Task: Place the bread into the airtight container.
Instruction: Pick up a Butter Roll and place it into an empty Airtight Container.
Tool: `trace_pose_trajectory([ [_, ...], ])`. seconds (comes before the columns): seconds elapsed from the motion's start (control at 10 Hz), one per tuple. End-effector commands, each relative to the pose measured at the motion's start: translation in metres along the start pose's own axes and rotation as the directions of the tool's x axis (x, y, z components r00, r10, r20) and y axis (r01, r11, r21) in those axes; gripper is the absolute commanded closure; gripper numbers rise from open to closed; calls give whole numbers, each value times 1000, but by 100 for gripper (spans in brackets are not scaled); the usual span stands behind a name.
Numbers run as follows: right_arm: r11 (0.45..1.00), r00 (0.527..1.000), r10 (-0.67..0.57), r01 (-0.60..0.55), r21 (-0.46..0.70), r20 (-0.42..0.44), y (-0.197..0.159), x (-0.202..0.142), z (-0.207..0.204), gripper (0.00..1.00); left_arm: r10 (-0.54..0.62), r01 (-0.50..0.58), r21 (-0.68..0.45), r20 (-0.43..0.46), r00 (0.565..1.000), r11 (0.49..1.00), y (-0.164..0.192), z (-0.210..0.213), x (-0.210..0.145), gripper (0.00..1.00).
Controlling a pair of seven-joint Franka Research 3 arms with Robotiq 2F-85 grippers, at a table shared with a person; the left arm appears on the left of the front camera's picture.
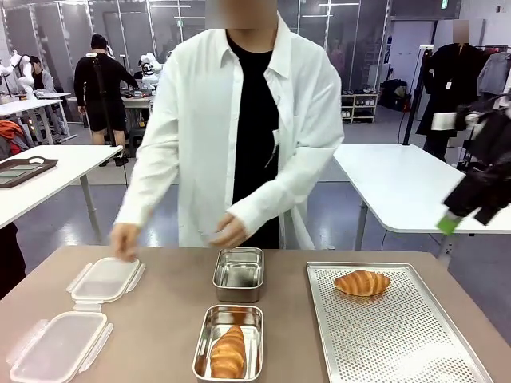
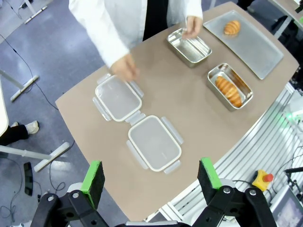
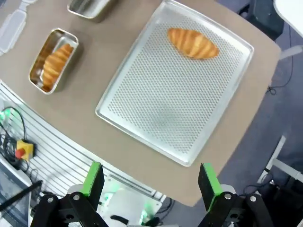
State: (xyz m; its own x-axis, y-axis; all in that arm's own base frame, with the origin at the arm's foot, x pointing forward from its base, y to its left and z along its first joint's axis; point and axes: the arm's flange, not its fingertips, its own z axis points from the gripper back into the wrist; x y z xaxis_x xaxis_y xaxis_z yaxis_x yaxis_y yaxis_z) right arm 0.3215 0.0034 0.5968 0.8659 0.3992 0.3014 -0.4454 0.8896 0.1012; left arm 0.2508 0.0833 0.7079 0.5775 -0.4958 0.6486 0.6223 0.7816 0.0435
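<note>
Your right gripper (image 3: 150, 178) hangs high over tray (image 3: 161, 109), jaws wide; left gripper (image 2: 151, 176) likewise wide, holding nothing; drop onto loose croissant (image 3: 192, 42) at tray's far end, pinch across its middle, gently; crust likely crushes. Near container (image 1: 254, 339) holds second croissant (image 1: 228, 353); far container (image 1: 238, 294) empty, your target; person's hand (image 1: 230, 231) just behind it, perhaps touching rim; wait till clear.

1. My right gripper (image 1: 457, 214), above the far right corner of the tray (image 1: 399, 335), is motion-blurred; I cannot tell its fingers apart.
2. The person's hands (image 1: 229, 231), left of the tray, are blurred.
3. The near container (image 1: 254, 349), left of the tray, is cut by the bottom edge.
4. The second container (image 3: 90, 8), left of the tray, is fully in view.
</note>
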Motion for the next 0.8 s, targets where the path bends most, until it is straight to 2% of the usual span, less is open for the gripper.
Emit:
trace_pose_trajectory([
  [0.0, 1000, 999, 29, -29, -11, -18, -21, -12, 13, 0, -7, 7, 0, 1, 1000, 1000, 0, 2, 1, 0],
  [0.2, 997, 998, 57, -56, 47, -20, -34, -14, 2, 0, -7, 7, 0, 1, 1000, 1000, 0, 2, 1, 0],
  [0.4, 982, 989, 141, -134, 136, -46, -25, 21, -50, 0, -7, 7, 0, 1, 1000, 1000, 0, 2, 1, 0],
  [0.7, 967, 974, 187, -159, 200, -131, -26, 62, -121, 0, -7, 7, 0, 1, 1000, 1000, 0, 2, 1, 0],
])
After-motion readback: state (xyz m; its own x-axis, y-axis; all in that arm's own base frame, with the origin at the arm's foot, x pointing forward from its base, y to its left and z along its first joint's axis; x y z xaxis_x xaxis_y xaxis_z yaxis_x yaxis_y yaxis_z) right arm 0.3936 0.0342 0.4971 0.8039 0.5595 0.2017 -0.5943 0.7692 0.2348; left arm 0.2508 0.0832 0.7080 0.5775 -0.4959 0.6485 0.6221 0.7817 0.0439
